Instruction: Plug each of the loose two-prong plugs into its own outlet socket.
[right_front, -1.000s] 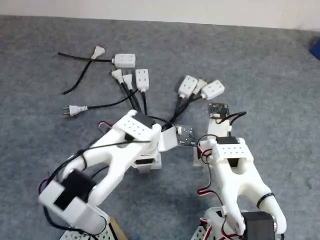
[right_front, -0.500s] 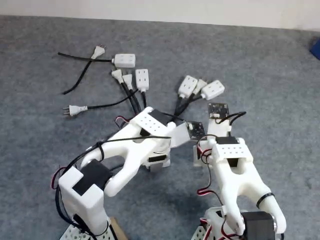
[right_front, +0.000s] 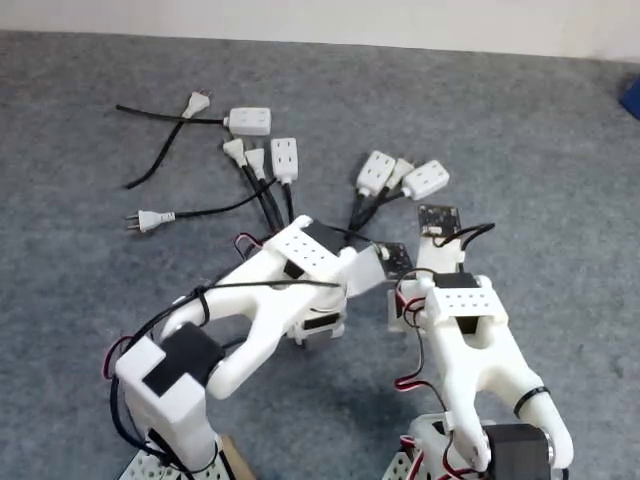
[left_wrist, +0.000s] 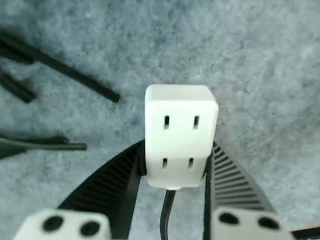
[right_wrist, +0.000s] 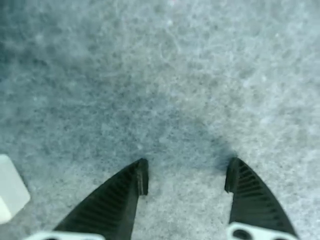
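Currently the left end effector (left_wrist: 175, 155) is clamped on a white square two-outlet socket block (left_wrist: 181, 120). Its black ribbed jaws press both sides, and the block's black cord (left_wrist: 167, 215) trails back between them, above the grey carpeted counter (left_wrist: 270, 60). The right end effector (right_wrist: 186, 175) has its jaws spread wide, nothing held, low over the counter. High view: two loose white two-prong plugs on black cords, one (right_front: 143, 220) at the counter's left, one (right_front: 198, 102) farther back near a white rectangular socket block (right_front: 250, 121). More white socket blocks (right_front: 376, 172) are clustered mid-counter.
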